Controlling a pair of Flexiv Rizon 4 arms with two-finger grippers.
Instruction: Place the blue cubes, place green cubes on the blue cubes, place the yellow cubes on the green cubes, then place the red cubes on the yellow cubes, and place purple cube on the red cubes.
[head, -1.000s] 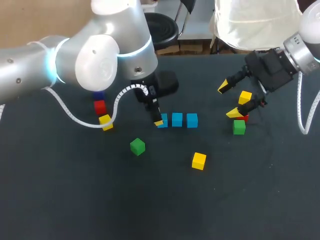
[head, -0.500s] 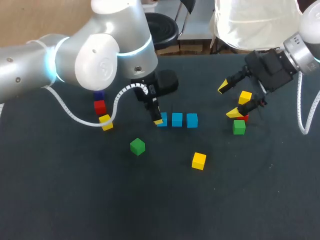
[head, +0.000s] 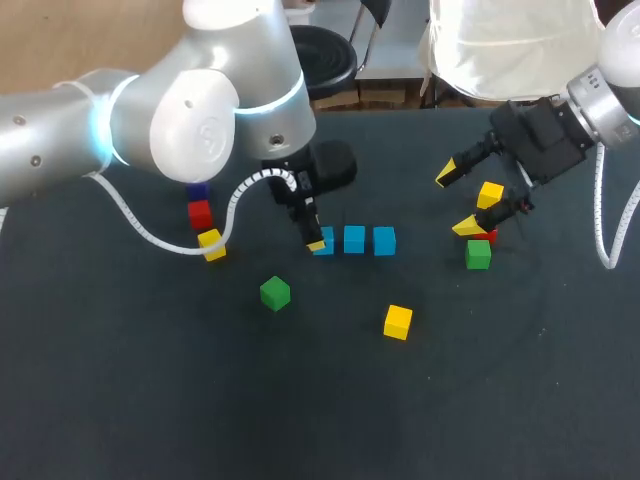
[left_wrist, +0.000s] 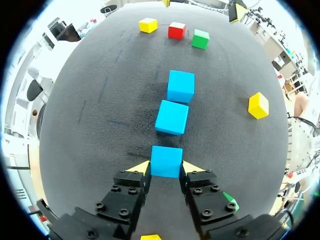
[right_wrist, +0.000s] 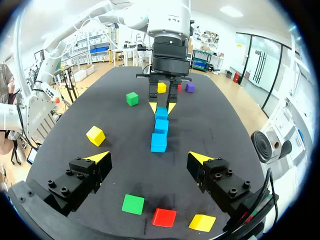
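Three blue cubes lie in a row on the black table. My left gripper is shut on the leftmost blue cube, which rests on the table. The other two blue cubes lie just beyond it. My right gripper hangs open and empty above the right side, over a yellow cube, a red cube and a green cube. Under it the wrist view shows the green cube, red cube and yellow cube.
A green cube and a yellow cube lie loose in front of the blue row. At the left sit a yellow cube, a red cube and a purple cube, partly behind my left arm's cable.
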